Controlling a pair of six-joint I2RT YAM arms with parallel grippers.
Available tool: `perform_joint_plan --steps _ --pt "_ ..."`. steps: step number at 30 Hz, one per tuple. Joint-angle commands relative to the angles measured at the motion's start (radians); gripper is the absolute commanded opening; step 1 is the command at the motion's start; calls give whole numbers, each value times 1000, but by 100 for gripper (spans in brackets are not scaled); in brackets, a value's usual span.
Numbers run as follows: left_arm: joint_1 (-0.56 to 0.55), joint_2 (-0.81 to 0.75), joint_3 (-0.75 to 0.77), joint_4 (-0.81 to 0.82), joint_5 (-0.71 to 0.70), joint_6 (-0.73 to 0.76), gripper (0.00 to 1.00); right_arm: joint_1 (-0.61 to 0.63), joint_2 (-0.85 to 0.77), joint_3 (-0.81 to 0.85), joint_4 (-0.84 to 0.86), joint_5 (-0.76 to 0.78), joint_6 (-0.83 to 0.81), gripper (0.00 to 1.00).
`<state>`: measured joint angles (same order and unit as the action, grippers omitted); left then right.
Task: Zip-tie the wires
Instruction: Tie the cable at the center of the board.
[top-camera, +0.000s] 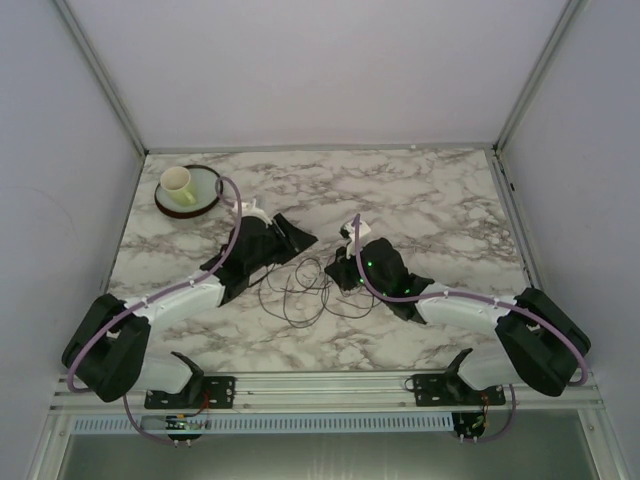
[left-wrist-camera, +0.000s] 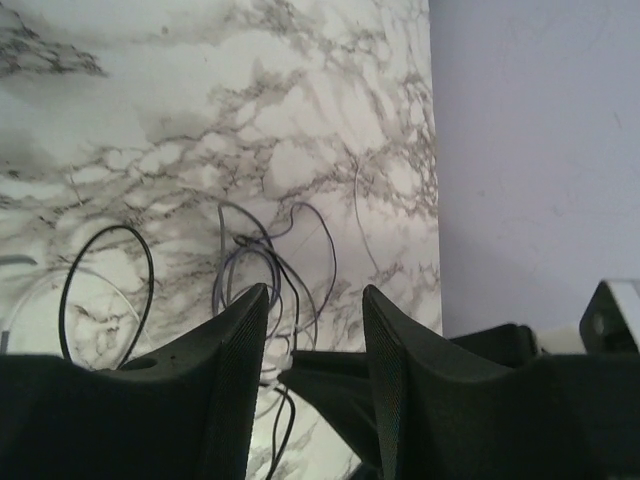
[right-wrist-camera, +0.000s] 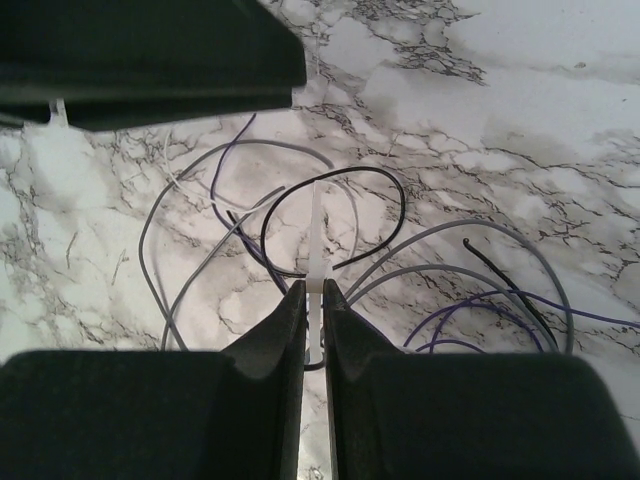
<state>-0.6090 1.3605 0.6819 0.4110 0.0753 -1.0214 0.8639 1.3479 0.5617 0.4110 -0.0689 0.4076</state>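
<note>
1. The right pincer (right-wrist-camera: 314, 292) has its fingers pressed together on a thin white zip-tie (right-wrist-camera: 317, 235), which runs straight out ahead of the tips.
2. The left pincer (left-wrist-camera: 315, 295) has its fingers apart with nothing gripped between them.
3. The wires (top-camera: 300, 290) lie in loose grey, black and purple loops on the marble tabletop (top-camera: 430, 200). They spread directly ahead of the right pincer and to both sides of it, and the zip-tie crosses a black loop there.
4. The same tangle lies just ahead of and below the left pincer's tips.
5. From above, the tangle lies between the two pincers, close to both.
6. Well away from the left pincer, off its left side, a pale cup (top-camera: 178, 182) stands on a greenish plate (top-camera: 208, 196).
</note>
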Motion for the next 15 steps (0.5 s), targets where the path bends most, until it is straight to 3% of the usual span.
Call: perform_joint_plan --steps 1,10,15 --pt "-32 9 -26 57 40 -11 44 1 -18 46 32 24 16 8" --pt "-83 47 -33 73 13 -35 43 1 -9 61 32 26 17 8" --pt "-91 56 -44 90 18 -43 38 1 -10 62 39 28 26 8"
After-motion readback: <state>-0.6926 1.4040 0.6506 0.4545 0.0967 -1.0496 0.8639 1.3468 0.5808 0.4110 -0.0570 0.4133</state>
